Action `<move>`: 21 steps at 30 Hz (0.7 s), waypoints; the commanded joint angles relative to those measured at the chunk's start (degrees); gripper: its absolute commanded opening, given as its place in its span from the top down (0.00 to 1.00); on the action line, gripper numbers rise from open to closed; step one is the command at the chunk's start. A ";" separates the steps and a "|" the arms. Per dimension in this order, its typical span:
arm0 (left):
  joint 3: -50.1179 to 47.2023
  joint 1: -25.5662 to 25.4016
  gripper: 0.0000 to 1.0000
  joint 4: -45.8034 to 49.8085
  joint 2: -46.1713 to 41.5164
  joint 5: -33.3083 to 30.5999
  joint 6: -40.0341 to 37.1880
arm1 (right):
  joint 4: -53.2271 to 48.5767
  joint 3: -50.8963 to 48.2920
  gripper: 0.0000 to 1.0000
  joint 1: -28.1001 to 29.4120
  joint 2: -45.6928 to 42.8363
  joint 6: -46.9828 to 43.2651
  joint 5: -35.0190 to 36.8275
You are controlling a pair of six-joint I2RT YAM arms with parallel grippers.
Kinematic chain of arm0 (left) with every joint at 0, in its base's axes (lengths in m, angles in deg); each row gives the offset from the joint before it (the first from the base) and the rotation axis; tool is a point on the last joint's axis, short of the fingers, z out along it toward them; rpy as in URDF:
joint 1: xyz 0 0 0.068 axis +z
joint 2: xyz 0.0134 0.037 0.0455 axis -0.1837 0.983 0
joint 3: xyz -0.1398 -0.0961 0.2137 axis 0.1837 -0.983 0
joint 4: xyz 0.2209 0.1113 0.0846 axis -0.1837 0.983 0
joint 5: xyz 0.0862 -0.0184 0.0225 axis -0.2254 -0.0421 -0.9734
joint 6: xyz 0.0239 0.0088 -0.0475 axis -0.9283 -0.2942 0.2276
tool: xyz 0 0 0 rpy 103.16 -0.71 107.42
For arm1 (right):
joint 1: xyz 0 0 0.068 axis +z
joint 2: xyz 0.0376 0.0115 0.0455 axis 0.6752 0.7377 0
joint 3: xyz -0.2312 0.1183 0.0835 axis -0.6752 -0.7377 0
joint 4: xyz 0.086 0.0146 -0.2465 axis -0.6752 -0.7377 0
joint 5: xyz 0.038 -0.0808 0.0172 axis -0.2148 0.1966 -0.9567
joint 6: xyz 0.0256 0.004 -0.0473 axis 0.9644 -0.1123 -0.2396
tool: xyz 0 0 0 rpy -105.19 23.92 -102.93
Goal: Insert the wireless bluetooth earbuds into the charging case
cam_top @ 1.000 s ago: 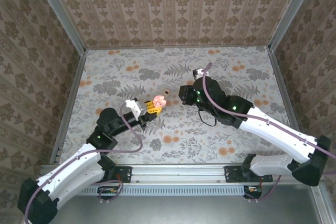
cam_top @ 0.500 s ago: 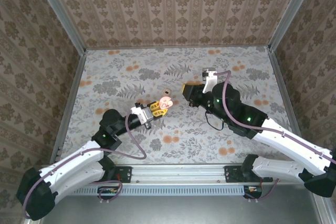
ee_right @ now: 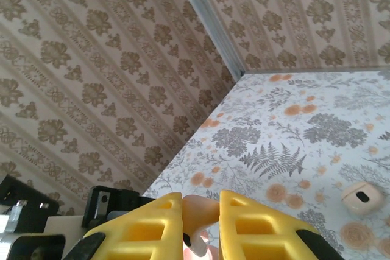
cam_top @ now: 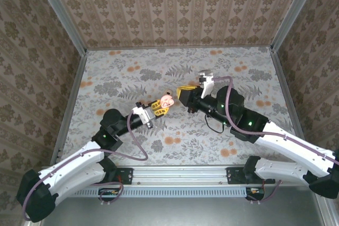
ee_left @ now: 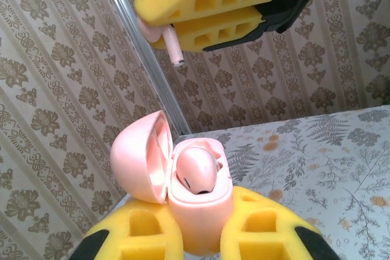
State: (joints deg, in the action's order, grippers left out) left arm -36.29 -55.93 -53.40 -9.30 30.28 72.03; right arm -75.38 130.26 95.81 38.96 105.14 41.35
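L arm (cam_top: 74, 169) & R arm (cam_top: 288, 142) white/black, purple cables (cam_top: 142, 157), yellow ribbed jaws.

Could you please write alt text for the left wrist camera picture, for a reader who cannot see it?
The left pincer holds an open pink charging case, lid tipped to the left, with one earbud seated inside. At the top of the picture, the right pincer grips a second earbud, its stem pointing down, against patterned wallpaper.

1. Robot test cell, lab-like, not a home.
2. Wallpaper-patterned panels (cam_top: 175, 9) box the floral table (cam_top: 122, 72) along top, left, right of frame.
3. Bare aluminium posts (cam_top: 58, 11) at upper left and upper right corners.
4. Bottom edge: metal rail (cam_top: 185, 175), bolted arm bases (cam_top: 258, 165), loose cables (cam_top: 139, 149).
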 commanded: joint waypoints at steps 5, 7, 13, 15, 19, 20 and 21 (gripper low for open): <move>2.72 -0.20 1.00 -1.71 1.01 -0.51 6.16 | 1.53 1.63 0.84 0.96 2.17 -4.02 -3.02; 2.70 -0.14 1.00 -2.38 1.23 -0.78 6.88 | 1.50 1.60 0.84 1.09 2.37 -4.40 -3.20; 2.64 -0.18 1.00 -3.72 1.70 -1.58 9.52 | 1.78 0.92 0.84 1.59 2.44 -5.54 -3.16; 2.60 -0.18 1.00 -4.40 2.03 -1.37 10.19 | 1.44 0.89 0.84 1.75 2.75 -5.83 -2.89; 2.71 -0.17 1.00 -6.30 2.82 -0.55 11.76 | 1.05 0.97 0.84 1.72 3.70 -6.24 -2.68; 2.73 -0.16 1.00 -6.55 2.99 -0.44 12.00 | 0.93 1.02 0.84 1.67 3.85 -6.29 -2.68; 2.71 -0.17 1.00 -6.87 3.13 -0.27 12.16 | 0.87 0.97 0.84 1.68 4.07 -6.44 -2.68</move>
State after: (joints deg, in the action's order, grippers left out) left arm -35.66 -55.93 -56.41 -6.35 29.30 81.77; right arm -74.75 130.30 97.12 42.37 100.29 38.84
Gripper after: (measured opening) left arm 0.112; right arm 0.163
